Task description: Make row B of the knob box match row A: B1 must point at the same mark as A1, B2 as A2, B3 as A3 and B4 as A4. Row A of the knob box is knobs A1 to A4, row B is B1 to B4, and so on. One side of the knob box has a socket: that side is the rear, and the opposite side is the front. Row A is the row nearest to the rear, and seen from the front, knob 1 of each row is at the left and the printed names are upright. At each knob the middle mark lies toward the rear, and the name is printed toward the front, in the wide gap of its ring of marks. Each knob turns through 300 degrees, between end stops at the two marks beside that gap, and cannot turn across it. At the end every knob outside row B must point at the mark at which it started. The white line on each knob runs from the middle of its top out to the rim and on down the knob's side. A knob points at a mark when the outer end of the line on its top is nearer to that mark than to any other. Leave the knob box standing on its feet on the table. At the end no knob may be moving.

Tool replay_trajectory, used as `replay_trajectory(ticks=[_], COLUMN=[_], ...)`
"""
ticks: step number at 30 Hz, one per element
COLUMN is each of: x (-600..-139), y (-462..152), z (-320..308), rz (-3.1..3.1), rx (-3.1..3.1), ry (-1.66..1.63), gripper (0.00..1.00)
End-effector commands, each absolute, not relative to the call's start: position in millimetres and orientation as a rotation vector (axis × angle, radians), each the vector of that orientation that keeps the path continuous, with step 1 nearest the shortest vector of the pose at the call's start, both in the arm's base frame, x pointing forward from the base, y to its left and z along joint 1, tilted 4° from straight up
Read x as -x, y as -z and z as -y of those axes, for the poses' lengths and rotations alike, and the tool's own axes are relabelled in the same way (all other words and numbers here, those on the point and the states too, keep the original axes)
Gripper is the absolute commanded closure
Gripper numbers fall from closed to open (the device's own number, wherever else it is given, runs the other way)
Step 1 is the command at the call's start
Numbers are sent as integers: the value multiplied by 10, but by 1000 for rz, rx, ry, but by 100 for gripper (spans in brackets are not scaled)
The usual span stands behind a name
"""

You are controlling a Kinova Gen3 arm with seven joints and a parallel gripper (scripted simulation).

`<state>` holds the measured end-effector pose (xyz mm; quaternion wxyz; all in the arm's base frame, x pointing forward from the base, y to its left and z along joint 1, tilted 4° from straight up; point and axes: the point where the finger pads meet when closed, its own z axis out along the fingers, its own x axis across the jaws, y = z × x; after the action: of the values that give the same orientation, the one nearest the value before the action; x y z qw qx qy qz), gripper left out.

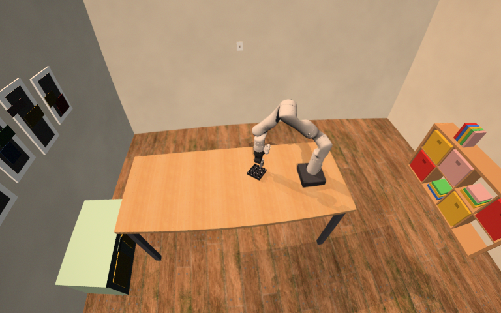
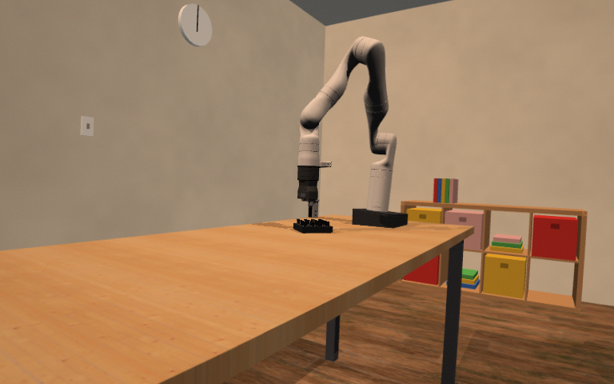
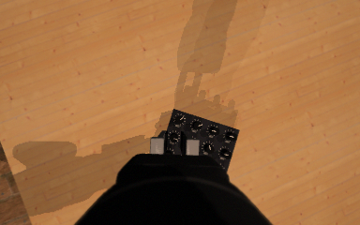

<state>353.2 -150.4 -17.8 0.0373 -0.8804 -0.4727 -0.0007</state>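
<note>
The black knob box (image 1: pixel 256 171) stands on the wooden table near the arm; it also shows in the exterior view (image 2: pixel 312 225) and in the wrist view (image 3: pixel 202 138). My gripper (image 3: pixel 173 139) points straight down over the box's left end. Its two fingers stand partly apart on either side of a knob (image 3: pixel 174 137) in the second visible row. In the exterior view the fingertips (image 2: pixel 312 213) hang just above the knob tops, apart from them. The gripper is open and holds nothing. Its body hides the nearer part of the box. The knob names are too small to read.
The arm's black base (image 1: pixel 310 175) stands on the table to the right of the box. A shelf with coloured bins (image 1: pixel 458 184) stands by the right wall. A pale green cabinet (image 1: pixel 92 245) stands off the table's left front corner.
</note>
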Motion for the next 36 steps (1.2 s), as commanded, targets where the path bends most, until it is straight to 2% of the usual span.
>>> replay_trajectory(ticks=[1, 36], x=[-3538, -3533], y=[172, 312], z=[1506, 1497], rz=[1451, 1451], rx=[2703, 2703], ry=[4, 4], gripper=[54, 54])
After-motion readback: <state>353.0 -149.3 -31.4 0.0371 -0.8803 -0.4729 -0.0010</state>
